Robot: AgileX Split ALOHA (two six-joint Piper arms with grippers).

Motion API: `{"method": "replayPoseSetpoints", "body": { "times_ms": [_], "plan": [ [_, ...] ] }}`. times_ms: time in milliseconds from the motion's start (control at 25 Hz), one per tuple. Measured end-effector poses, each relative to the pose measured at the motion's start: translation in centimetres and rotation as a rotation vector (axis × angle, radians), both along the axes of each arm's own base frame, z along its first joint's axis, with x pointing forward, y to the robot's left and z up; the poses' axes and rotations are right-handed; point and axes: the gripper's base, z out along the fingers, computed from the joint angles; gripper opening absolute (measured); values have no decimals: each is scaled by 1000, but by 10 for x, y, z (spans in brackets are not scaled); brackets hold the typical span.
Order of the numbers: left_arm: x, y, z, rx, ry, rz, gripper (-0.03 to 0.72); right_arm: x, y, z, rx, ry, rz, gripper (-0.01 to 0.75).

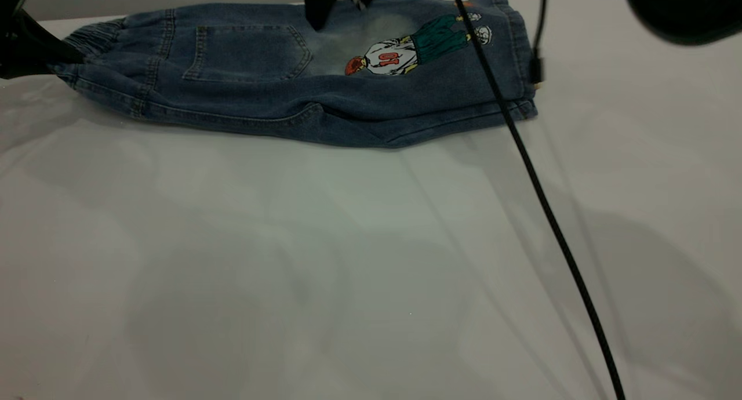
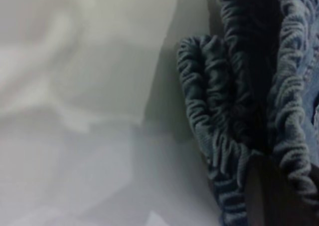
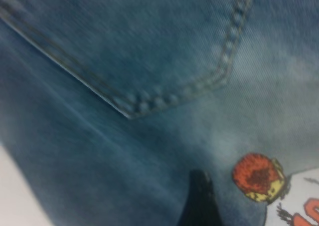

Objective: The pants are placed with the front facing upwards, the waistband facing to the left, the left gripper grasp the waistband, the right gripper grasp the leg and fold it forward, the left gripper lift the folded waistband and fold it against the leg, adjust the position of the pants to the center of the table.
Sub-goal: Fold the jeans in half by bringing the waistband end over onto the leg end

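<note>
The pants [image 1: 301, 93] lie folded lengthwise along the far side of the white table [image 1: 290, 272], with the cartoon print [image 1: 406, 52] facing up. Their ruched waistband [image 1: 95, 35] points left. My left gripper [image 1: 61, 55] sits at that end, shut on the waistband [image 2: 219, 111]; one dark finger [image 2: 271, 191] shows among the pleats. My right gripper [image 1: 341, 3] hangs over the middle of the pants, just past the patch pocket [image 1: 249, 52], with its jaws spread and nothing between them. One of its fingertips [image 3: 199, 196] shows close above the denim, next to the orange print [image 3: 256, 176].
A black cable [image 1: 539, 191] runs diagonally from the top across the pants' leg end down to the near right. A second cable with a connector [image 1: 536, 69] hangs by the hem. A dark rounded part [image 1: 684, 11] fills the top right corner.
</note>
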Motion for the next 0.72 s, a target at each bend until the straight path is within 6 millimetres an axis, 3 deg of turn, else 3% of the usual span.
{"method": "replayPoseSetpoints", "body": {
  "times_ms": [240,440,720],
  "plan": [
    [-1,-3,1,-12,-2,-27,80,2,-2,-27,-47,14,-2,461],
    [3,-18,3,-12,-29,-78,80,1,-3,-52,-69,53,-3,461],
    [16,-52,31,-5,-149,-182,80,1,-4,-56,-85,53,-4,461]
  ]
}}
